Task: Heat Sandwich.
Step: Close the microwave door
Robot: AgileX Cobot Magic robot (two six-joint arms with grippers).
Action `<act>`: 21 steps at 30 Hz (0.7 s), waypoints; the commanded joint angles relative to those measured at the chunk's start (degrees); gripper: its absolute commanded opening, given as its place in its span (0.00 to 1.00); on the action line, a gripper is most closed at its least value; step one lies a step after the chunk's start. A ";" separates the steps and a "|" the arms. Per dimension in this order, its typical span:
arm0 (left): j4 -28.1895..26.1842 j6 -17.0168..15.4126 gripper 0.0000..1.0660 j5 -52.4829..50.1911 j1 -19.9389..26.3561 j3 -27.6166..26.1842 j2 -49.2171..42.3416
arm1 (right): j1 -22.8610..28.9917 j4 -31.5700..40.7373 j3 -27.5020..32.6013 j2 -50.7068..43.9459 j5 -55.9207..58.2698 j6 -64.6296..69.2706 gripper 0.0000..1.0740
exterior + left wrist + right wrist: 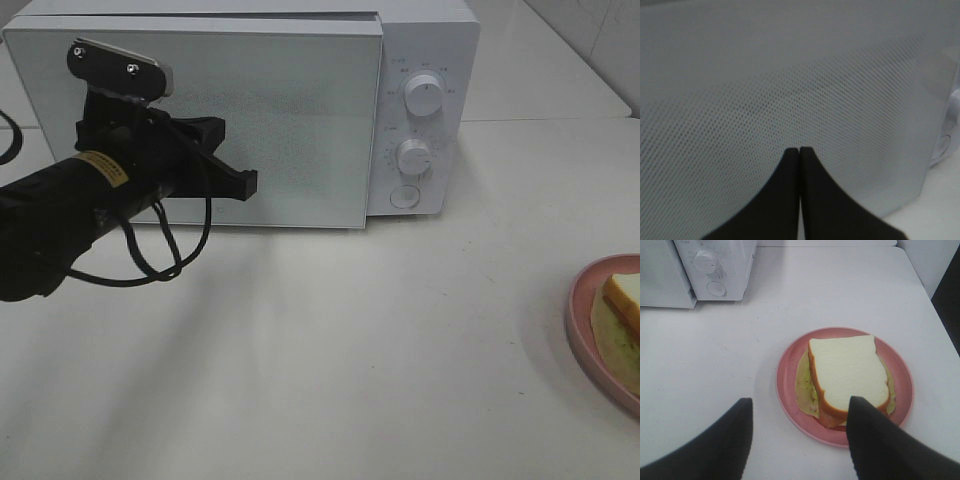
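Observation:
The sandwich (pixel 847 372), white bread with a tan crust over a pale green leaf, lies on a pink plate (pixel 790 365). In the high view the sandwich (pixel 622 298) and plate (pixel 588 325) are cut off at the right edge. My right gripper (pixel 800 401) hovers open over the near side of the plate and holds nothing; one fingertip (pixel 860 412) overlaps a corner of the bread in the picture. My left gripper (pixel 240 183) is shut and empty. The left gripper's (pixel 799 149) tips point at the dotted door (pixel 790 85) of the white microwave (pixel 420 60).
The microwave has two knobs (pixel 424 95) and a round button (pixel 404 196) on its right panel. A black cable (pixel 160 255) loops under the left arm. The white table (pixel 350 350) ends at a dark edge to the plate's right (pixel 946 300).

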 commanded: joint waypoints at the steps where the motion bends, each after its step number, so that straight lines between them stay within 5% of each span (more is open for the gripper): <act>1: -1.32 -0.06 0.00 -0.06 -0.40 -3.27 1.72 | -0.34 0.00 0.11 -1.55 -0.23 -0.11 0.52; 21: -4.24 0.52 0.00 4.98 -0.40 -18.96 10.31 | -0.34 0.00 0.11 -1.55 -0.23 -0.11 0.52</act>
